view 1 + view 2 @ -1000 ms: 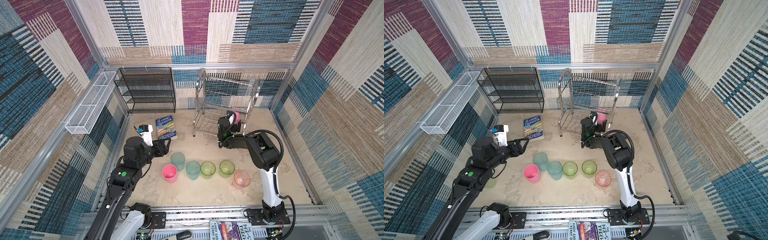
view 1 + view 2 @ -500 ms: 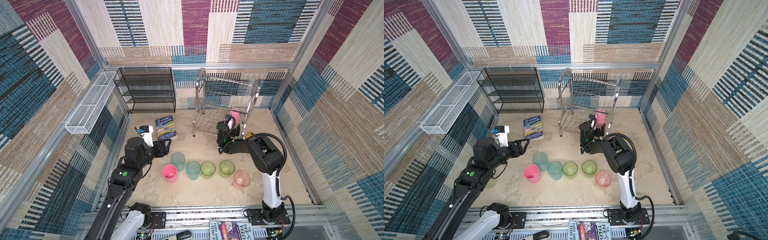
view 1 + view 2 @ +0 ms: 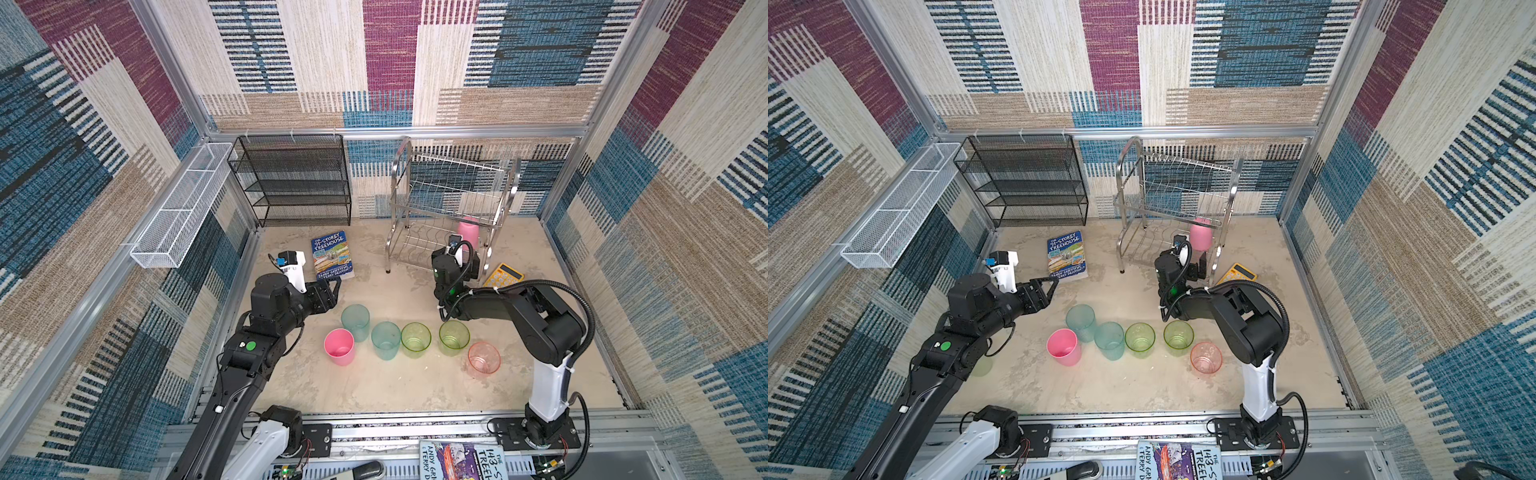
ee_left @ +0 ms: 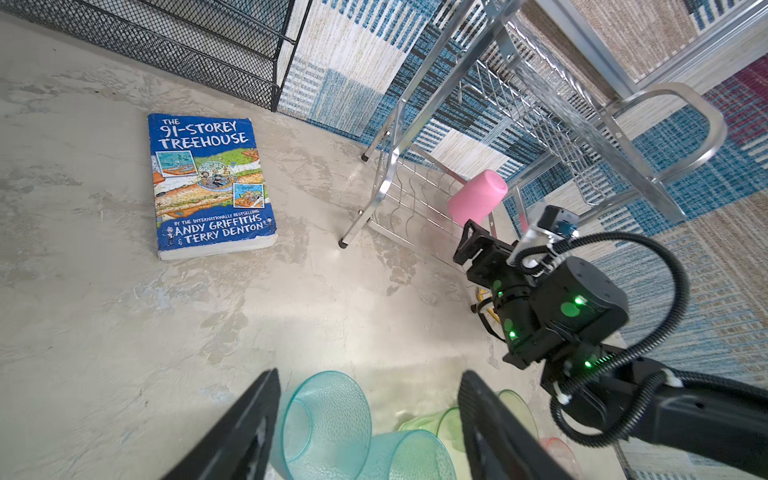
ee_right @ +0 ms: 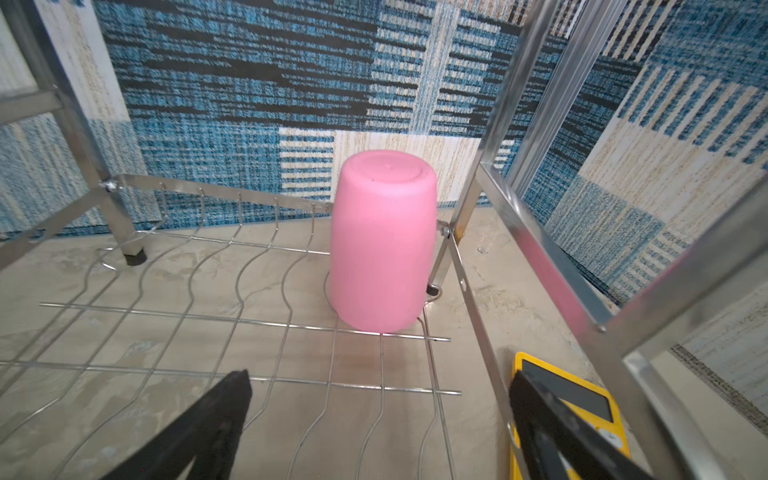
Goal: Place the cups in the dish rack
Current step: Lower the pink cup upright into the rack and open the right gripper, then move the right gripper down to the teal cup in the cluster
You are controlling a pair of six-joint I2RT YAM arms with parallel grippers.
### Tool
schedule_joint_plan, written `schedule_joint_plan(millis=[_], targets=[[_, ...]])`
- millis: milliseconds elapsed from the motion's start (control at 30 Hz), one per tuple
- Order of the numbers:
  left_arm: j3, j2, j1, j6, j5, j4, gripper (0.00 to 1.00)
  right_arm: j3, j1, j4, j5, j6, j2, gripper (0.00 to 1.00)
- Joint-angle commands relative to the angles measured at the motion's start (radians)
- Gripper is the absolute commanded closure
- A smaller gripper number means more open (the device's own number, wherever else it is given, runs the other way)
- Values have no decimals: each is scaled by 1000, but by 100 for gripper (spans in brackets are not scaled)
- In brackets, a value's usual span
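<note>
The steel dish rack (image 3: 453,195) (image 3: 1177,195) stands at the back right. One opaque pink cup (image 3: 469,232) (image 3: 1201,235) (image 5: 382,241) (image 4: 476,197) stands upside down in the right corner of its lower tier. My right gripper (image 3: 456,253) (image 5: 379,380) is open and empty, just in front of that cup and apart from it. On the floor stand a pink cup (image 3: 338,347), two teal cups (image 3: 355,322) (image 3: 385,340), two yellow-green cups (image 3: 415,340) (image 3: 454,337) and a salmon cup (image 3: 483,359). My left gripper (image 3: 332,286) (image 4: 369,376) hangs open and empty high up, behind and left of the teal cups (image 4: 328,411).
A blue book (image 3: 331,255) lies left of the rack. A yellow calculator (image 3: 503,276) (image 5: 569,399) lies by the rack's right foot. A black mesh shelf unit (image 3: 295,183) stands at the back. A white mesh basket (image 3: 178,208) hangs on the left wall. Another yellow-green cup (image 3: 982,365) shows partly behind my left arm.
My right arm's elbow has dropped toward the front right and its open gripper has drawn back a little from the pink cup in the rack. The left arm has barely moved.
</note>
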Motion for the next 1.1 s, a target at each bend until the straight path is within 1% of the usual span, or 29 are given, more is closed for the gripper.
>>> schedule_joint_plan(millis=[0,67,167,233,367,500,567,700,833,933,1000,1067], targets=[[7,10,-2,-6,-23,-5,29,-19,18,-44,-54,44,-67,1],[9,17,-4,-7,-28,-10,30,-20,32,-109,-99,68,-103,1],[8,27,-9,-10,-31,-11,30,-4,54,-265,-168,130,-144,2],[14,38,-16,-7,-41,-23,30,15,66,-408,-219,199,-172,3],[27,57,-41,8,-71,-50,31,-21,84,-536,-376,239,-273,6],[60,90,-83,37,-115,-101,30,-35,84,-701,-553,255,-386,8],[76,107,-97,50,-120,-128,31,-38,84,-764,-633,258,-444,9],[104,144,-99,90,-98,-208,31,-8,84,-886,-802,220,-531,13],[161,205,-98,163,-85,-323,31,48,92,-969,-970,138,-538,19],[214,249,-99,212,-88,-401,31,93,117,-1007,-1009,74,-506,21],[245,263,-98,238,-88,-436,31,123,136,-1019,-987,39,-477,26],[267,274,-98,259,-120,-463,30,160,142,-1039,-1001,14,-446,27]])
